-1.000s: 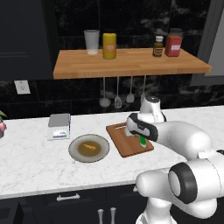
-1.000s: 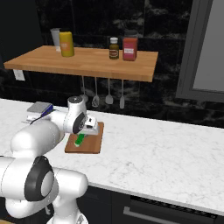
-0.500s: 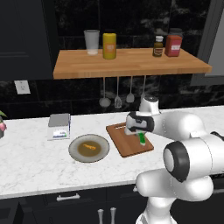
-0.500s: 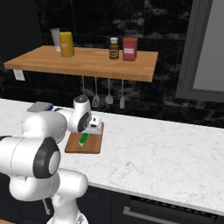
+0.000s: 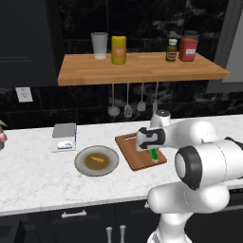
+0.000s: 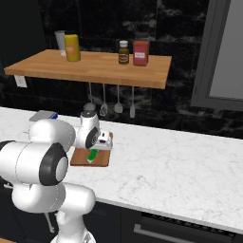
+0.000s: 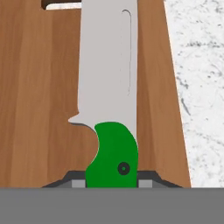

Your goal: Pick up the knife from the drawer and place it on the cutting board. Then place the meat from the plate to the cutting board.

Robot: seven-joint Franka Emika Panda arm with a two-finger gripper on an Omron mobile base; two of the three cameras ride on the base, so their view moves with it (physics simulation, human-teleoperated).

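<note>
The knife [image 7: 113,153] has a bright green handle and a broad grey blade. My gripper [image 7: 111,183] is shut on that handle, one finger tip on each side. The blade lies flat just over the reddish-brown cutting board [image 7: 39,87], pointing along its right side. From the base, the gripper [image 5: 154,151] and the green handle [image 5: 154,155] are at the right part of the cutting board [image 5: 133,154]. The knife [image 6: 92,155] also hangs over the board [image 6: 103,159] there. The small orange-brown meat [image 5: 97,159] lies on the round plate [image 5: 80,156], left of the board.
A grey scale [image 5: 64,136] stands left of the plate. A wooden shelf [image 5: 142,66] with jars and bottles hangs above, utensils dangling under it [image 5: 127,102]. White marble counter [image 6: 180,166] stretches to the right. A drawer front with a silver bar handle [image 5: 74,214] is below the counter.
The arm's elbow has swung round while the hand stayed over the board. The knife has sunk slightly toward the board, still gripped.
</note>
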